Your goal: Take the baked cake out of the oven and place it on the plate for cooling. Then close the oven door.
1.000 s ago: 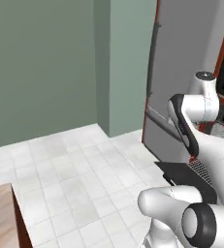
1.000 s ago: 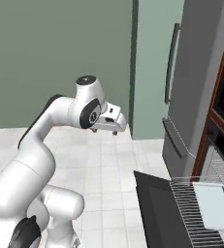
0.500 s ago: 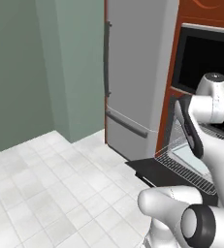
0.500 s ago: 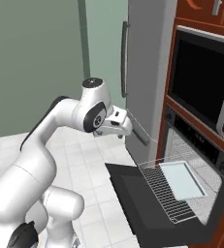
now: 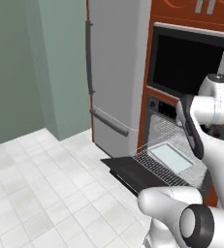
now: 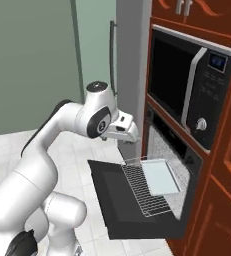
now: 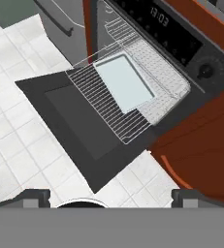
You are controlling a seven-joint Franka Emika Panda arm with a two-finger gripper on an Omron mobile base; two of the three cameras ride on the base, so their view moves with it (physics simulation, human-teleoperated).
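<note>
The black oven (image 6: 173,146) stands open under the microwave, and its door (image 6: 118,199) lies flat, panel up. A wire rack (image 6: 148,196) is pulled out over the door with a pale flat tray (image 6: 160,176) on it. The hand view looks down on the door (image 7: 70,114), the rack (image 7: 106,104), the tray (image 7: 125,82) and the oven's control strip (image 7: 174,31). My gripper (image 6: 132,134) hovers high in front of the oven, open, with nothing between its fingertips (image 7: 36,196). The cake and the plate are out of view.
A tall grey fridge (image 5: 116,72) stands left of the oven, its handles facing the room. The silver-trimmed microwave (image 6: 189,90) sits above the oven in red-brown cabinetry (image 6: 222,200). White tiled floor (image 5: 31,193) spreads to the left of the lowered door (image 5: 133,174).
The whole picture has shifted as the base moved: the fridge slid left and the open oven, rack and microwave came into full view and closer. The gripper stayed open.
</note>
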